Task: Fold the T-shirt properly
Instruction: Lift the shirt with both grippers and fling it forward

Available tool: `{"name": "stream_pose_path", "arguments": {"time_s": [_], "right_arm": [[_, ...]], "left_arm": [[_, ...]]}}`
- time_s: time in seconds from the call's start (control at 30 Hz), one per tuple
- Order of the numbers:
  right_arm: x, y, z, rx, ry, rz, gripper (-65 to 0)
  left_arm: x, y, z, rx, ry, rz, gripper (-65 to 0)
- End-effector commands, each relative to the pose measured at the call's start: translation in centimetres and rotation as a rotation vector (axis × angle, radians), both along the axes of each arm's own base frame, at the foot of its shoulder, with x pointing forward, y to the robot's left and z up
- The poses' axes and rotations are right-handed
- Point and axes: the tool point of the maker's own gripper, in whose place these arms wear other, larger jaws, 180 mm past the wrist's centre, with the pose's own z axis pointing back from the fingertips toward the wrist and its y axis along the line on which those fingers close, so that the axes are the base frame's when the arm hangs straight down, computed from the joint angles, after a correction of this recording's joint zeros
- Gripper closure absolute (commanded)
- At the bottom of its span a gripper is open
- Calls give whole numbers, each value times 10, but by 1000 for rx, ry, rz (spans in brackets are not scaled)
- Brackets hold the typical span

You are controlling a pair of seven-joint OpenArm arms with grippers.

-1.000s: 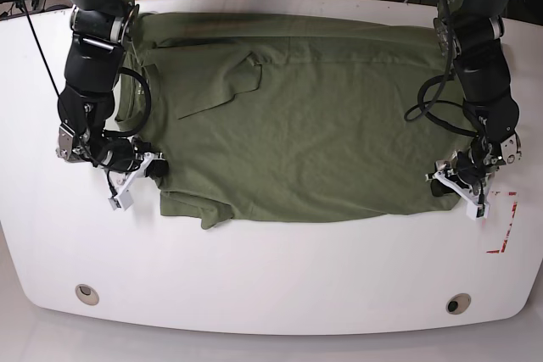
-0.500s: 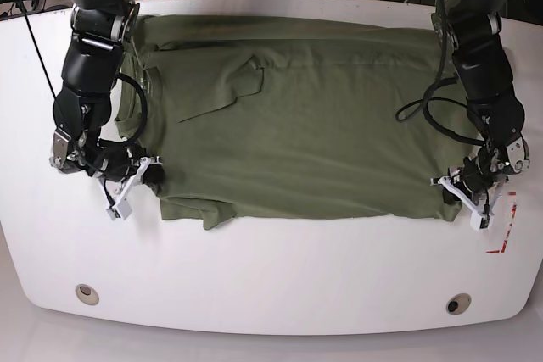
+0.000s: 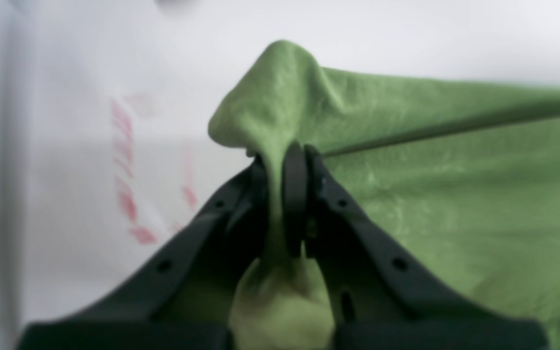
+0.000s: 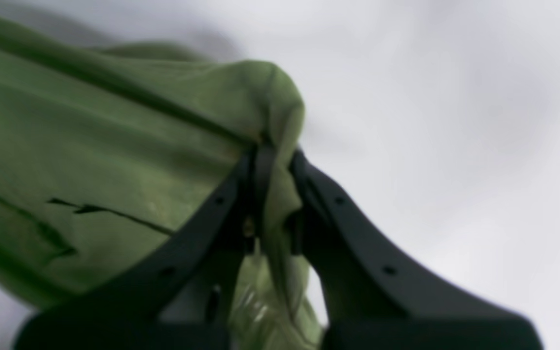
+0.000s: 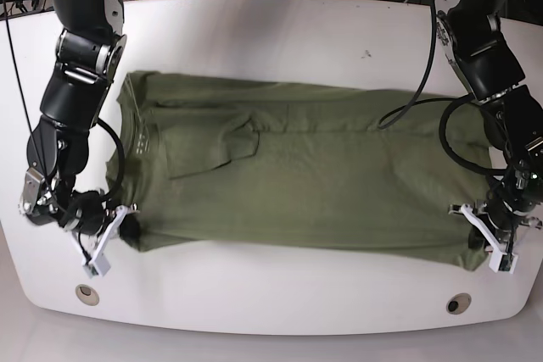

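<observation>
Olive-green cotton, soft & creased: the T-shirt (image 5: pixel 297 175) lies spread across the white table (image 5: pixel 271 294), long axis running left-right in the base view. Collar end sits toward that view's left, hem end toward its right. One short sleeve (image 5: pixel 216 146) is folded in over the chest, w/ its edge making a slanted flap. Fabric covers the middle band of the tabletop; bare white shows along the far edge & the near edge.

Left gripper (image 5: pixel 496 243), on the base view's right, sits at the near hem corner. In the left wrist view its black fingers (image 3: pixel 353 228) are pinched tight on a fold of the shirt (image 3: pixel 455 194); cloth rises in a small peak past the fingertips and bunches below them too. Left gripper (image 3: pixel 282 160) has no visible gap apart from the fabric itself. Blurry red marks (image 3: pixel 124 194) show on the table surface beside it.

Right gripper (image 5: pixel 106 239), on the base view's left, sits at the near corner by the collar end, gripping the cloth. Right wrist view: right gripper (image 4: pixel 277 155) has its fingers (image 4: pixel 202 233) clamped narrow on a bunched corner of the shirt (image 4: pixel 90 160), which humps over the tips and hangs down between the finger bodies. View is soft, so seam detail can't be told.

Two round holes (image 5: pixel 86 293) sit in the table near its front edge, one toward each side.
</observation>
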Motion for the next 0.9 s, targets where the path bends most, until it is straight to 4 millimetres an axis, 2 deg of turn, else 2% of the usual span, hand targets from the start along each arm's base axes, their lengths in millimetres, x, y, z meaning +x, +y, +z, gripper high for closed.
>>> {"name": "stream_pose_path", "arguments": {"time_s": [0.0,0.07,0.13,0.23,0.43,0.5,0.57,0.67,0.77,0.8,0.87], "right_arm": [[24,-22,58,-42,-112,-28,0],[35,-28,87,-60,-151,-33,0],[41,-30,106,-68,-175,-34,0],[50,-43,152,-98,-232,-51,0],[62,-46,235,-148,-342,-51,0],[61,-53,257,-208,-368,-51,0],[60,-49,282,-228,-404,-22,0],[57,-46,294,-198,-432,3,0],[53,-45,294,-171,-434,21,0],[53,-45,292,-164,-431,26,0],[49,-48,270,-153,-383,34,0]], "left_arm": [[8,7,63,66,-148,19,0],[10,8,90,94,-187,29,0],[10,9,110,111,-215,39,0],[10,14,155,129,-298,70,0],[11,23,243,123,-471,114,0],[10,24,263,121,-501,122,0],[8,26,279,120,-520,133,0],[7,26,285,122,-519,138,0],[7,25,282,124,-511,134,0],[7,25,277,125,-501,135,0],[6,25,265,129,-476,135,0]]}}
